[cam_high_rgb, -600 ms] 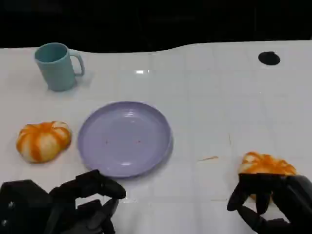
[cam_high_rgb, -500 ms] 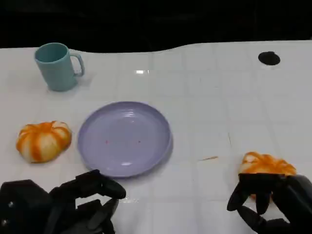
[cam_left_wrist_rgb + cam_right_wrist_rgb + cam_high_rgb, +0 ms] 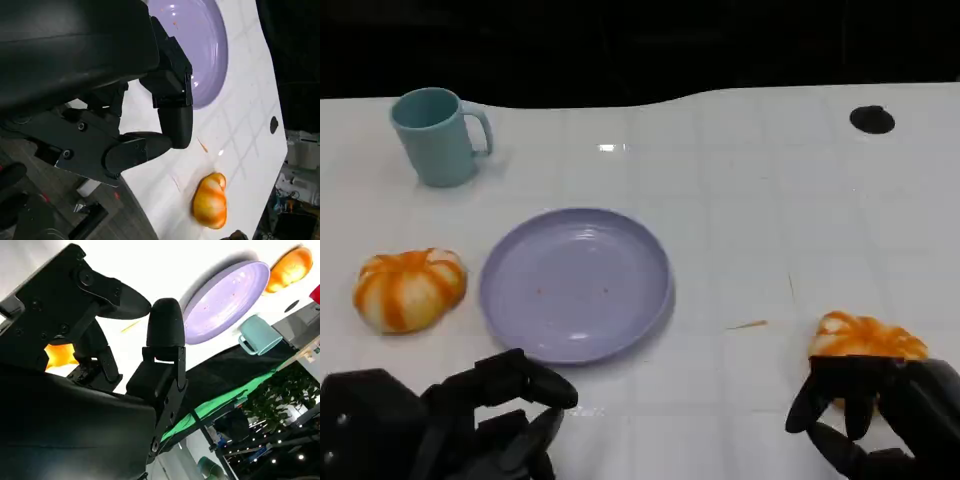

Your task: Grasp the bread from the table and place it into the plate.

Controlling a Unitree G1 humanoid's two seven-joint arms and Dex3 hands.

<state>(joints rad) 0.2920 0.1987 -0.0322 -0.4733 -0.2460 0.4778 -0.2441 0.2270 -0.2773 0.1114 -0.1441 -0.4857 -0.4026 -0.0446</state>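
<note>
1. Bread sits at two spots on the white table (image 3: 740, 200): one orange-glazed bun (image 3: 865, 338) lies near the front right edge, and a second bun (image 3: 409, 289) rests just left of the lilac plate (image 3: 575, 283), close to its rim but apart from it.

2. We see our right hand (image 3: 880, 410) low at the near side of the right bun, fingers arched toward its front face; whether they touch the crust, or have closed on it, we cannot tell. In the right wrist view that bun (image 3: 59, 354) shows as an orange patch behind the black fingers (image 3: 162, 335).

3. Our left hand (image 3: 480, 415) hovers in front of the plate with its fingers closed and nothing in them. Its wrist view looks past them to the plate (image 3: 200, 50) and the far bun (image 3: 211, 201).

4. The plate holds nothing yet. A teal mug (image 3: 438, 136) stands well behind it at the back left, out of the likely path.

5. We judge the bun to be light, soft and easily squashed, with a glossy top that may slip. A broad, gentle hold around its sides, low down near the table, looks safer than a hard pinch on the dome.

6. From the right bun, the carry to the plate runs leftward across bare table.
</note>
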